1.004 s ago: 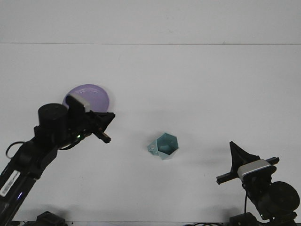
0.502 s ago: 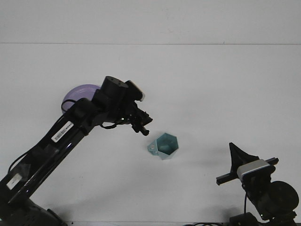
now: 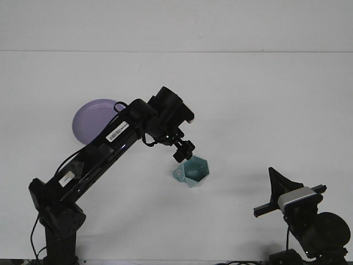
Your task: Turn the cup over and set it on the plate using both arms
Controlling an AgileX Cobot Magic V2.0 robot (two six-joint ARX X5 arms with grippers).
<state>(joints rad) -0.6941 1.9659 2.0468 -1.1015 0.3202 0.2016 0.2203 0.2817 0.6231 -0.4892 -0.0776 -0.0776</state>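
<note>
Front view, 1 moment inspected. The cup (image 3: pixel 192 171), pale teal with faceted sides, stands upright on the white table (image 3: pixel 248 110) near the centre of the scene, its open mouth facing up and toward the camera and a small handle showing at its left side.

The left gripper (image 3: pixel 182 152) hangs at the end of the outstretched left arm (image 3: pixel 110 143), directly above and just left of the cup's far-left rim. Its dark fingertips sit at or just over that rim; contact cannot be confirmed from this angle. Whether the fingers are spread or pressed together cannot be told, as they read as 1 dark mass against the cup. No part of the cup appears between them.

The plate (image 3: pixel 91 118), lilac and round, lies on the table to the far left, well apart from the cup and partly covered by the left arm.

The right gripper (image 3: pixel 282 190) rests at the near right corner, well apart from the cup. Its 1 visible finger points upward; the spacing of its fingers cannot be told. It holds nothing visible.
</note>
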